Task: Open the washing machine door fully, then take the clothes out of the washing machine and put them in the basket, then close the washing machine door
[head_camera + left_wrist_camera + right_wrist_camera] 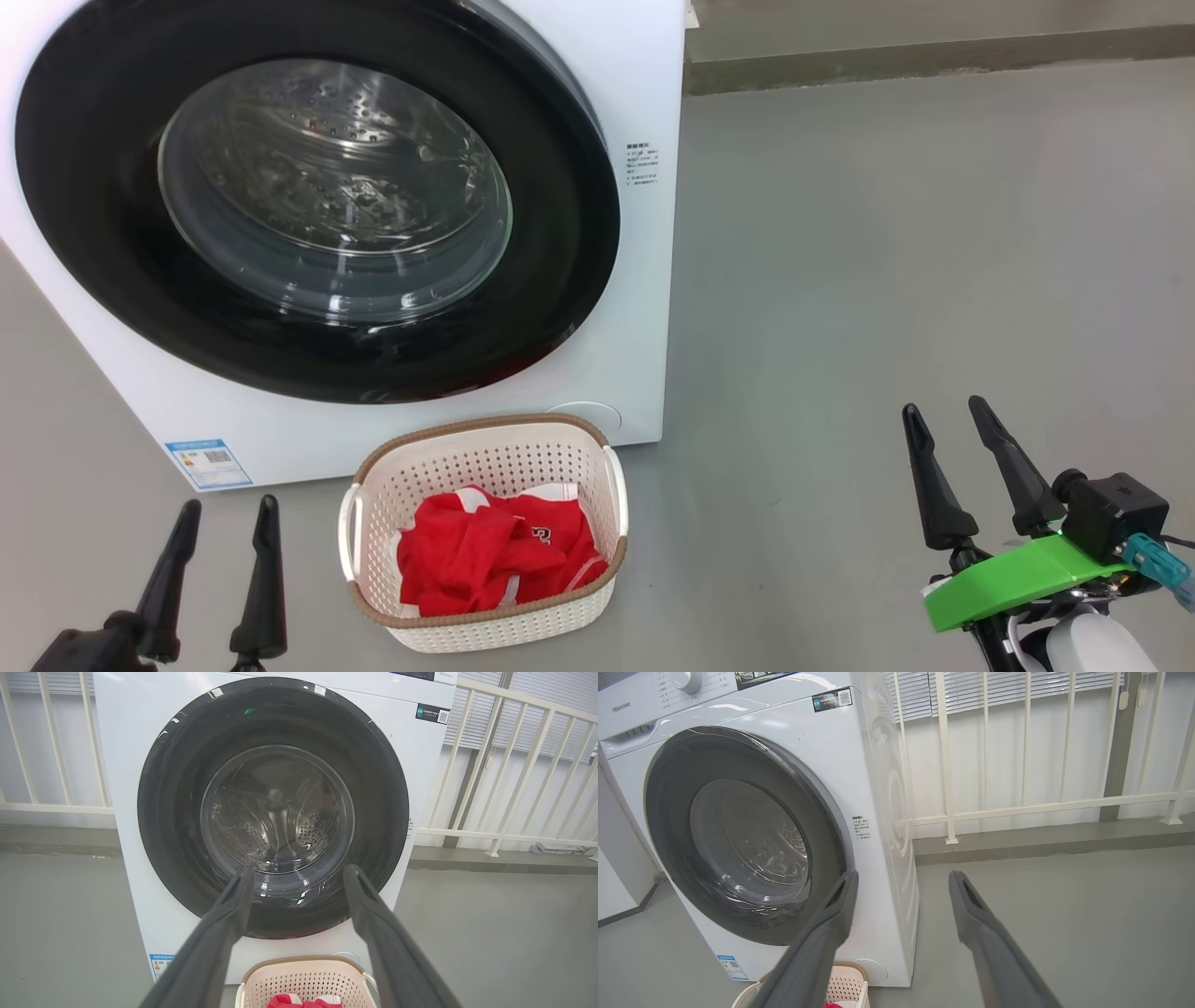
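Grey floor (840, 280), left tool (230, 504) and right tool (944, 407) spread wide, empty, touching nothing

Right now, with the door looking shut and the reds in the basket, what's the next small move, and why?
Probably none beyond parking the arms. The washing machine door looks flush with the front, no red shows through its glass, the clothes lie in the basket, and the left gripper and right gripper are open, holding nothing. Whether the latch caught I cannot tell.
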Controlling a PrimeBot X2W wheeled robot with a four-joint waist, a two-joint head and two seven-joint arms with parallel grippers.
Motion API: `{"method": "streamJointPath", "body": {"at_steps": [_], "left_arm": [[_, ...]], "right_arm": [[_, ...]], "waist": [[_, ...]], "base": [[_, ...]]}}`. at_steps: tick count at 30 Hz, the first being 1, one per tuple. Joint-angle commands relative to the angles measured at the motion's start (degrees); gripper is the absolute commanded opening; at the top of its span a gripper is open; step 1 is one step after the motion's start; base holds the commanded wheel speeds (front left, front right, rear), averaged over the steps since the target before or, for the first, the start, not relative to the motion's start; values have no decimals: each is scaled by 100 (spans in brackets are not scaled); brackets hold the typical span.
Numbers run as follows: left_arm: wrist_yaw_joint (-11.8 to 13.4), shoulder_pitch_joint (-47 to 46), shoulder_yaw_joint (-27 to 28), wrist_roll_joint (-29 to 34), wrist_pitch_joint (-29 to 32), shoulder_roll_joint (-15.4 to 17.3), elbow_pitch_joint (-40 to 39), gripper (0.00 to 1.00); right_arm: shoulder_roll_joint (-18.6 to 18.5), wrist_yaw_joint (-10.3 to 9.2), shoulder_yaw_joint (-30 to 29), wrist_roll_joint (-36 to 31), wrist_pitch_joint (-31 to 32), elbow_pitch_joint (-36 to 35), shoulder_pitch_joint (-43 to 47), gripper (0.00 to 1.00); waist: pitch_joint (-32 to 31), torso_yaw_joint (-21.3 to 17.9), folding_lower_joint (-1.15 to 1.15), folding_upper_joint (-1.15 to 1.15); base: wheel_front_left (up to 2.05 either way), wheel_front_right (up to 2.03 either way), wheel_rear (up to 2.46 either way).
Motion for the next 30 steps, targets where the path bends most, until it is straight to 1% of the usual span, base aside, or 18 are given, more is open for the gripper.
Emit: {"method": "streamJointPath", "body": {"at_steps": [1, 5, 6, 9, 12, 16, 20, 30], "left_arm": [[-30, -90, 188, 17, -50, 101, -180, 100], [-30, -57, 93, -13, -50, 148, -291, 100], [5, 13, -93, -10, 9, -26, -56, 0], [11, 133, -149, -13, 38, -135, 190, 0], [10, 104, -131, -187, 97, -141, 214, 0], [9, 87, -123, -426, 165, -148, 219, 0], [7, 66, -120, -666, 227, -156, 233, 0], [4, 7, -106, -1207, 371, -173, 265, 0]], "right_arm": [[-89, -6, 169, 103, -35, -137, -98, 100], [-91, -6, 160, 111, -35, -128, -96, 100], [21, 0, -4, -16, 2, 91, 17, 0], [91, 0, -2, -28, 5, 325, 203, 0], [95, 0, -25, 138, 59, 323, 189, 0], [100, 0, -52, 362, 129, 296, 190, 0], [105, -1, -75, 588, 195, 279, 186, 0], [116, -1, -128, 1096, 344, 240, 167, 0]], "waist": [[-3, 0, 0, 0], [-9, 3, 0, 0], [-10, 2, 0, 0], [-11, 2, 0, 0], [-5, 8, 1, 0], [-8, 19, 13, 0], [11, 28, 1, 0], [36, 49, 0, 0]], "base": [[0, 0, 0], [0, 0, 0], [0, 0, 0], [0, 0, 0], [0, 0, 0], [0, 0, 0], [0, 0, 0], [0, 0, 0]]}}
